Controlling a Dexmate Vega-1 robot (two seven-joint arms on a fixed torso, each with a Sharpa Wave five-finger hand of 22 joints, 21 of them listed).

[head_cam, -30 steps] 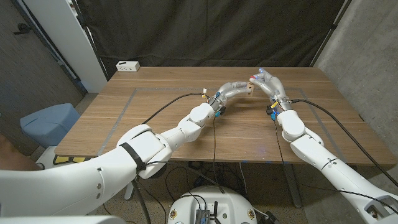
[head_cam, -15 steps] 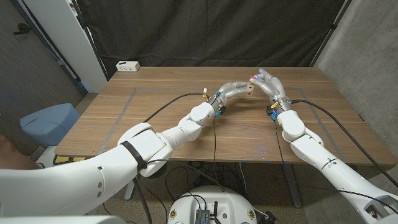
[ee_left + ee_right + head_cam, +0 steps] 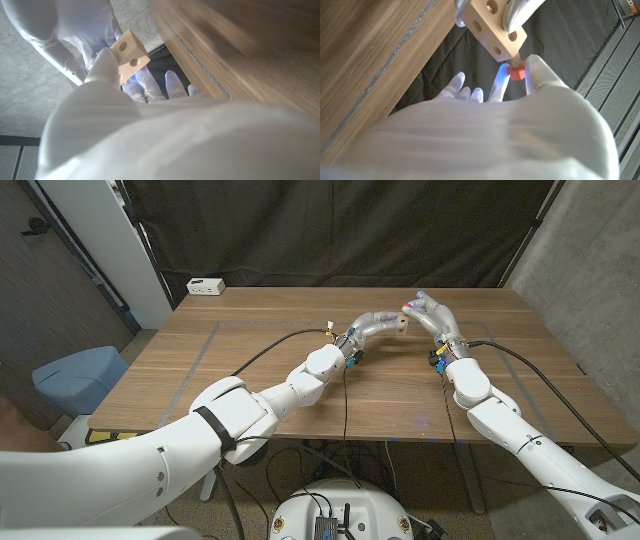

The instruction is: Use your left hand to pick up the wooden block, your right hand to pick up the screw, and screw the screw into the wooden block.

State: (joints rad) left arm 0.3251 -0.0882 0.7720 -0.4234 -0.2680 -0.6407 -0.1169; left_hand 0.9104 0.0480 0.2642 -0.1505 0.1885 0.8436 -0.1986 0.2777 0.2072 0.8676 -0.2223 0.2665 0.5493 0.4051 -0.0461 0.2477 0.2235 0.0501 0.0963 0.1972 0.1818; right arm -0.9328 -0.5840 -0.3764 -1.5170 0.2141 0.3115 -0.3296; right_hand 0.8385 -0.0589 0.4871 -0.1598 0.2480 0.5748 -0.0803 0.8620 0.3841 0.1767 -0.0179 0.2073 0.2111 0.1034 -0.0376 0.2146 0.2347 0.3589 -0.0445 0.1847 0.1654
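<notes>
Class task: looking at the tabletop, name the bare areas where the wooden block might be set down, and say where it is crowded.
Bare wood: front right of the table, and back left beside the white box. Crowded: back centre, where left hand and right hand meet at the wooden block.

Wooden block (image 3: 401, 322) between both hands, screw (image 3: 516, 73) in it.

Head view evenly lit and sharp, backdrop dark; wrist views blurred up close, hands glaring white.

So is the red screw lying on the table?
No, the screw is pinched by the right hand, its threaded end in the wooden block.
</notes>
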